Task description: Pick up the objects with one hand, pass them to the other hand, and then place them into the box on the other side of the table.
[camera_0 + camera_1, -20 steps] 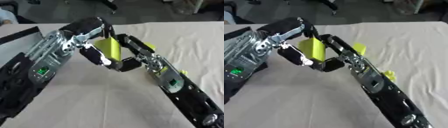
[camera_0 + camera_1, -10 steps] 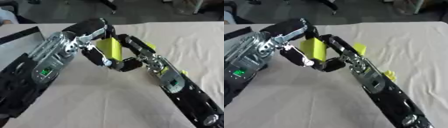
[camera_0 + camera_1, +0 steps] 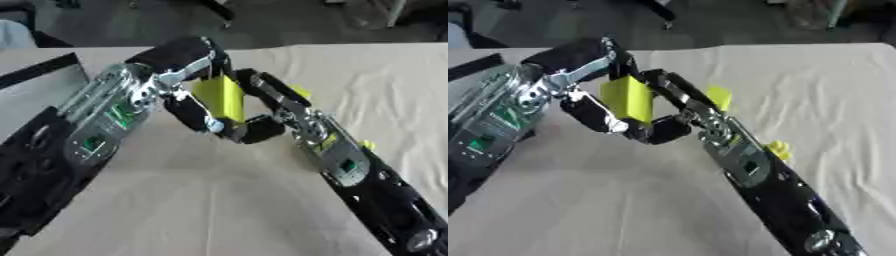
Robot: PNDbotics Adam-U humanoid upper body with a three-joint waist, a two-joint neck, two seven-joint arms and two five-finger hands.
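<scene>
Meeting above the table, both hands clasp one yellow block. Left hand — fingers curled around it. Right hand — fingers likewise curled on it.

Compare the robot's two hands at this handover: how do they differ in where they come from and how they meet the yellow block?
The left hand enters from the left, meeting the yellow block from above and the left. The right hand enters from lower right, fingers curled beneath and right of the block. Both hands are curled round the block, held above the cloth-covered table.
</scene>
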